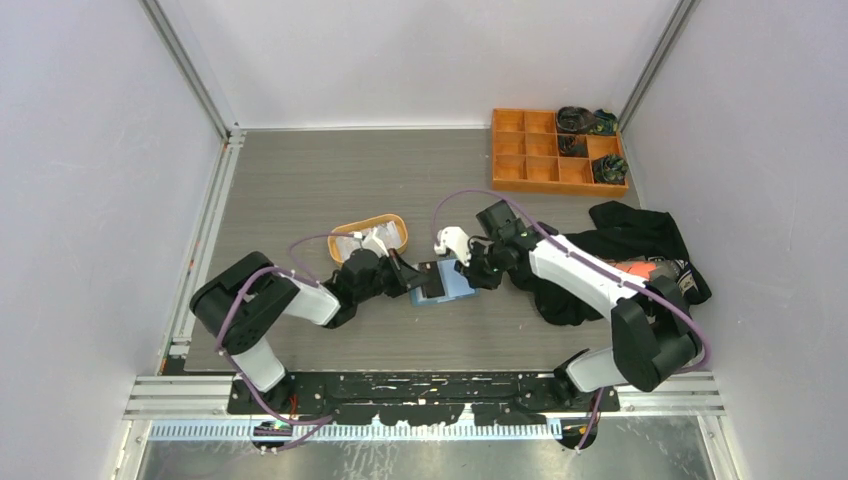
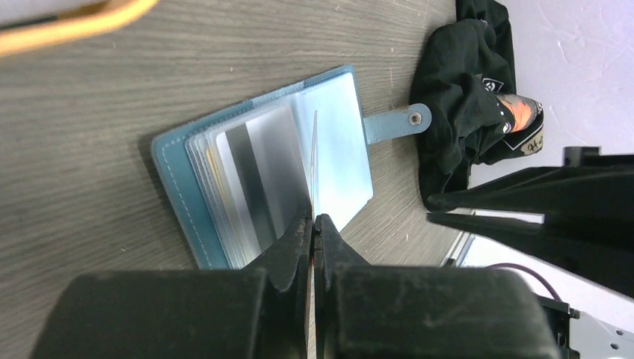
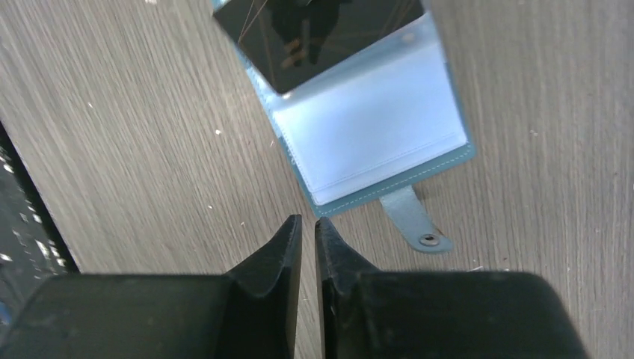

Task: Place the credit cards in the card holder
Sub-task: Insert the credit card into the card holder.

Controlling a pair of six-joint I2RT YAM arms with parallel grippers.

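From the left wrist, left claw (image 2: pixel 312 224) pinches a card (image 2: pixel 314 164) edge-on.

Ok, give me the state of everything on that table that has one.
card holder: open, lying flat.
snap tab: unfastened.
black card: held nearly flat over the card holder.
left pincer: shut on the black card.
right pincer: slightly open, empty.
black cloth: crumpled.
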